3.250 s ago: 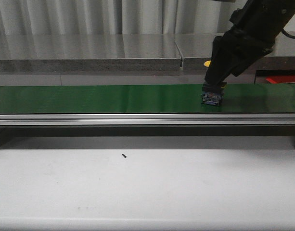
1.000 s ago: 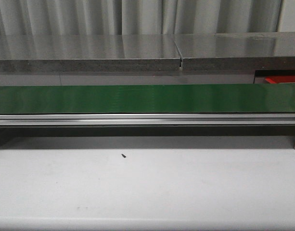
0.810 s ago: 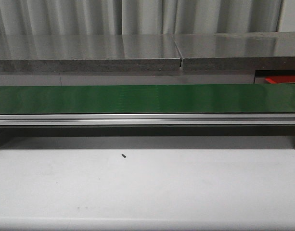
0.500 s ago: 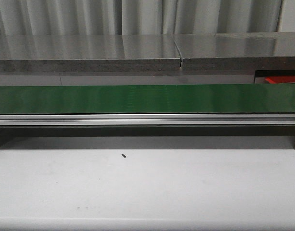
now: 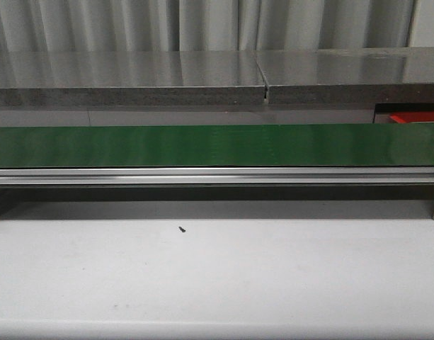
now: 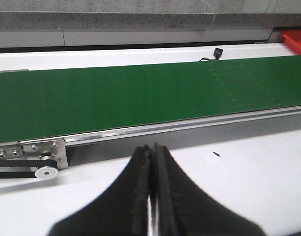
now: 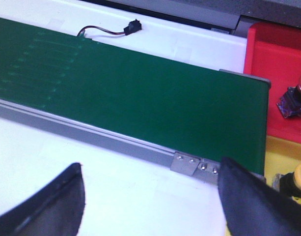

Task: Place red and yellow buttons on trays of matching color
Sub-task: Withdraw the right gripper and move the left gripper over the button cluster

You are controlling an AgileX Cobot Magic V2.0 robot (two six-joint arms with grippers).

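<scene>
A red button [image 7: 293,97] on a dark base lies in the red tray [image 7: 268,59] past the end of the green belt [image 7: 140,93]. Beside that tray is the yellow tray [image 7: 278,150], holding a yellow button [image 7: 296,179] that the view's edge partly cuts off. My right gripper [image 7: 150,199] hangs open over the white table near the belt's end, with nothing between its fingers. My left gripper [image 6: 151,160] is shut and empty, over the table in front of the belt [image 6: 140,93]. Neither arm shows in the front view, where only a strip of the red tray [image 5: 415,117] appears.
The belt [image 5: 217,145] runs across the whole width, with an aluminium rail [image 5: 217,176] along its front. A small black connector on a wire [image 7: 133,25] lies behind the belt. A tiny dark speck [image 5: 182,229] sits on the white table. A grey ledge [image 5: 132,78] stands behind.
My right arm stood over the belt's right part 3.3 s ago with a dark block at its fingertips. It has since left the front view. Nothing differs in that view over the last second.
</scene>
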